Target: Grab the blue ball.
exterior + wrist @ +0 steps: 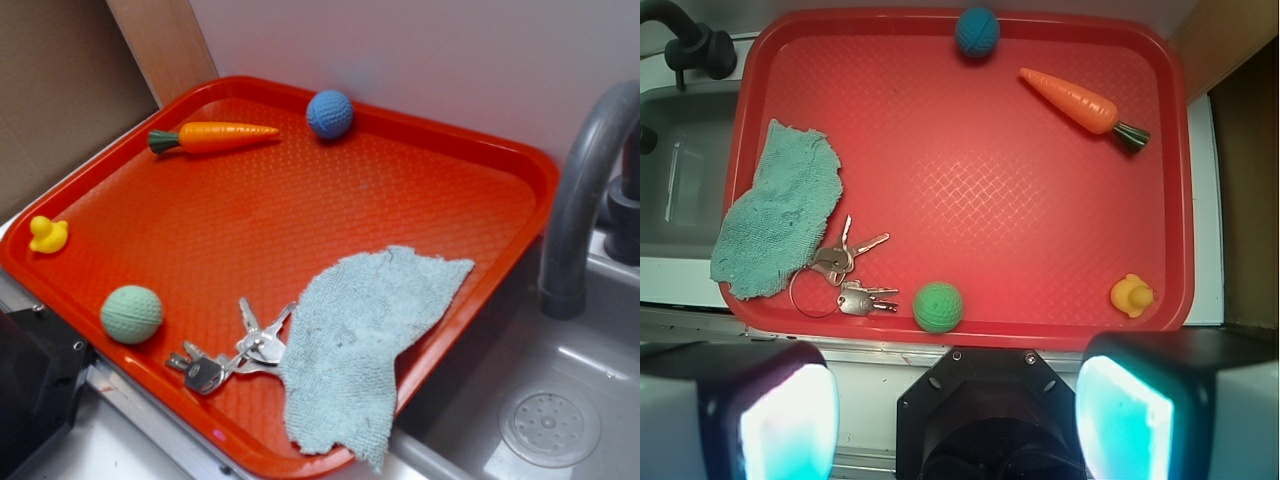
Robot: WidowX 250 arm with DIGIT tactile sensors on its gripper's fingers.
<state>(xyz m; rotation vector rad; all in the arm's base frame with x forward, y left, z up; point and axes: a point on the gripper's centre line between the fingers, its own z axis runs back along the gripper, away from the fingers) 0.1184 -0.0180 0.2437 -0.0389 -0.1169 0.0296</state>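
Jaws spread wide in the wrist view, both fingers (pixel 770 415) at the bottom edge, the gripper (pixel 955 415) holding nothing. Far ahead of the gap, the blue ball (pixel 977 32) lies at the far rim of the red tray (pixel 960 190); a green ball (pixel 938 306) sits much nearer. Exterior view: no jaws visible; blue ball (pixel 329 113) just beside a carrot (pixel 213 136).

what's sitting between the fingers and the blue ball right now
Nothing blocks it. The blue ball sits at the tray's far edge; the open gripper hangs off the near edge. Only the green ball lies near that line.
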